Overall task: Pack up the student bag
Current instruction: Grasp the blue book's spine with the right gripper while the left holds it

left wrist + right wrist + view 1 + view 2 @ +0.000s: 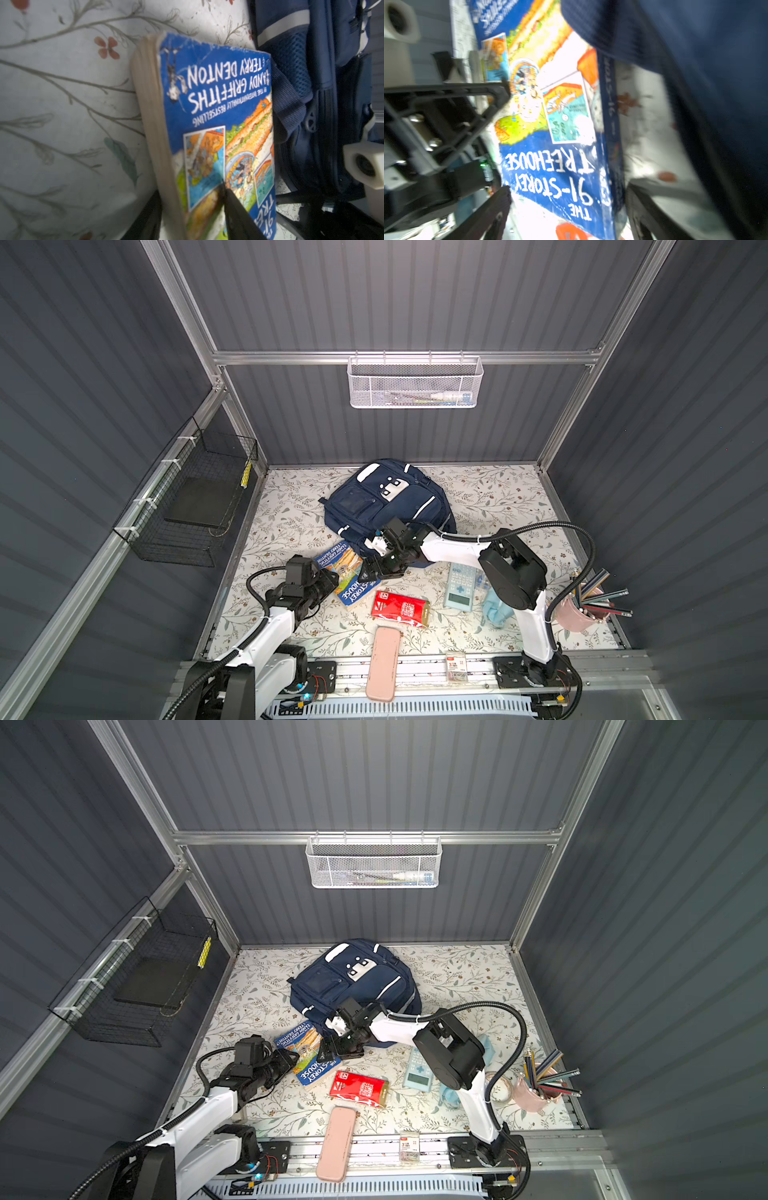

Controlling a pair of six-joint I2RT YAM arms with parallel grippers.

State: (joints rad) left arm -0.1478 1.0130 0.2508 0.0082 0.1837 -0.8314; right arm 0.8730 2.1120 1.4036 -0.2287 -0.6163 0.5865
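Noting student bag [386, 506] flat at centre of top view, its near edge hidden behind right arm. Navy woven fabric, white stripes, mesh side pocket. Just beside its lower-left corner: worn blue paperback book [351, 587], partly covered by grippers. Left gripper [189, 207] pinching book, one finger on cover, one behind pages. Right gripper [566, 191] spread wide astride title end, contact lost in blur. Red packet [401, 608], calculator [461, 585], pink case [384, 664] lower in frame on floral table [291, 510].

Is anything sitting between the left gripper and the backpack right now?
Yes. The book lies between the left gripper and the backpack, with its far end right up by the backpack's lower edge. The right gripper is also there, open across the book's other side, just in front of the backpack.
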